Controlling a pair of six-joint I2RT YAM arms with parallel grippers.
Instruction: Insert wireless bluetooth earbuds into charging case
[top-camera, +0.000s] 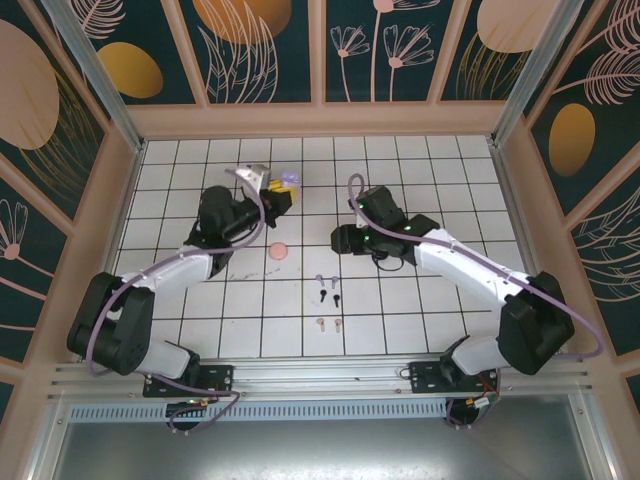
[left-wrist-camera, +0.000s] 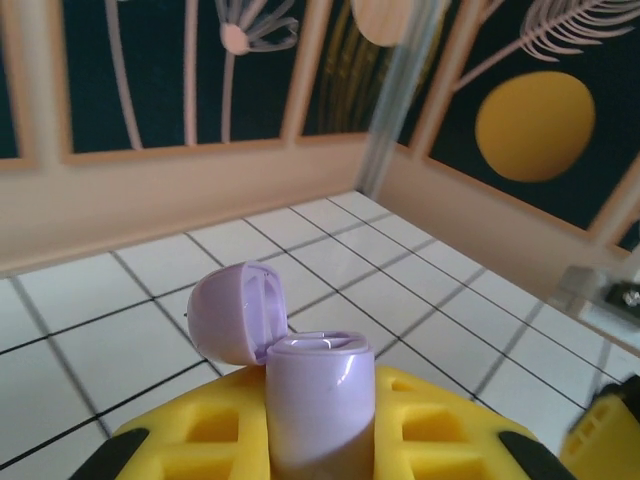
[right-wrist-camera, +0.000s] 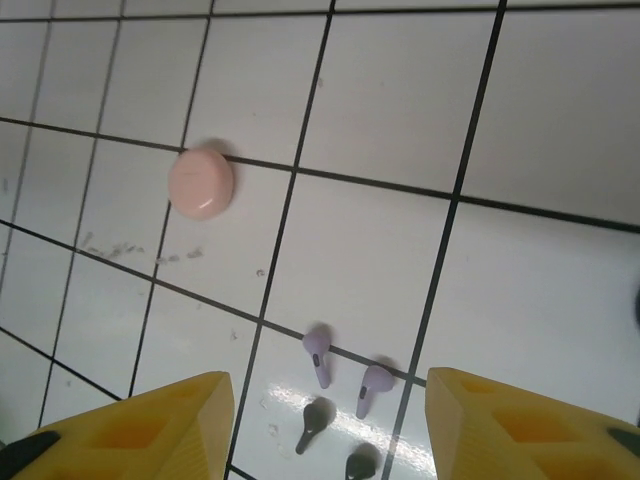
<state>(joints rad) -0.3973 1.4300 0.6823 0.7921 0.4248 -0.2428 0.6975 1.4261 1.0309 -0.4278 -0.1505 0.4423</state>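
a: where does the job stand?

b: the left gripper (top-camera: 278, 192) is clenched on the small glossy lilac charging case (left-wrist-camera: 320, 400). it holds the case upright above the table with the hinged lid (left-wrist-camera: 235, 312) flipped open. i can't tell whether its wells are empty.

a: and the buds?

b: all six lie on the white tiled table (top-camera: 450, 170) between the two arms. the two tiny stemmed lilac earbuds (right-wrist-camera: 318, 355) are farthest from the bases, then the black earbuds (top-camera: 322, 296), and the pink earbuds (top-camera: 321, 323) are nearest the bases.

a: which arm is closer?

b: the right gripper (right-wrist-camera: 328, 385). its yellow fingers are spread with nothing between them. in its wrist view the lilac pair sits just ahead, between the two fingertips. the heads point away and the stems point back toward the gripper, a little slanted. i'd judge the jaws would close across a stem rather than along it.

a: anything in the way?

b: the two lilac buds lie just beside each other, with the black ones close behind. a careless pinch could nudge a neighbour, i think. a flat round pink case (right-wrist-camera: 202, 182), closed, rests well apart to the left and is no obstacle.
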